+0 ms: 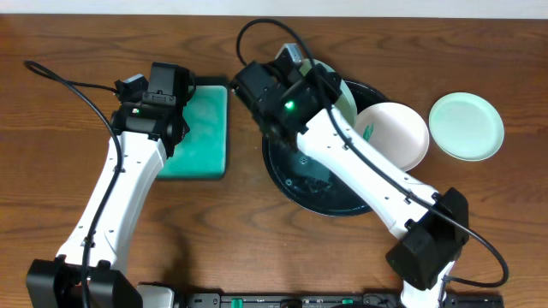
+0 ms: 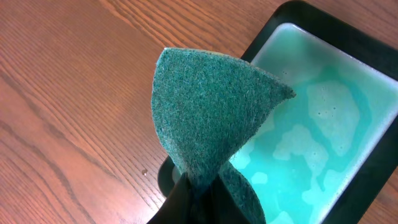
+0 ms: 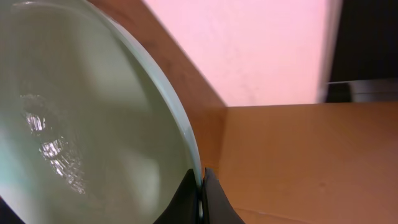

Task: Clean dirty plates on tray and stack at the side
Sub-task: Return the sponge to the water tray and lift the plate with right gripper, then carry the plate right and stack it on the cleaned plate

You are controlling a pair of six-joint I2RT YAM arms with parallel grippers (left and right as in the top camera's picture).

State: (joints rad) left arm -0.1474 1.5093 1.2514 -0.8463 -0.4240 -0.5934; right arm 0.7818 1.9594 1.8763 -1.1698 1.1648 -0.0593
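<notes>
The left gripper (image 2: 198,198), mostly cut off at the frame edge, is clamping a folded green fibrous scouring pad (image 2: 211,112) over the dark-rimmed teal rectangular tray (image 2: 311,14). The right gripper (image 3: 200,193) is pinching the rim of a tilted pale green round plate (image 3: 81,124), which the arm is largely hiding from overhead. Below it is lying the glossy round black tray (image 1: 287,175), with a white plate (image 1: 396,135) overlapping its rim and a mint plate (image 1: 467,127) just beside on the wooden table (image 1: 68,34).

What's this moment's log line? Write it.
left gripper: shut on sponge, at edge of teal tray | right gripper: shut on plate rim, over black tray | white plate, mint plate: unstacked
</notes>
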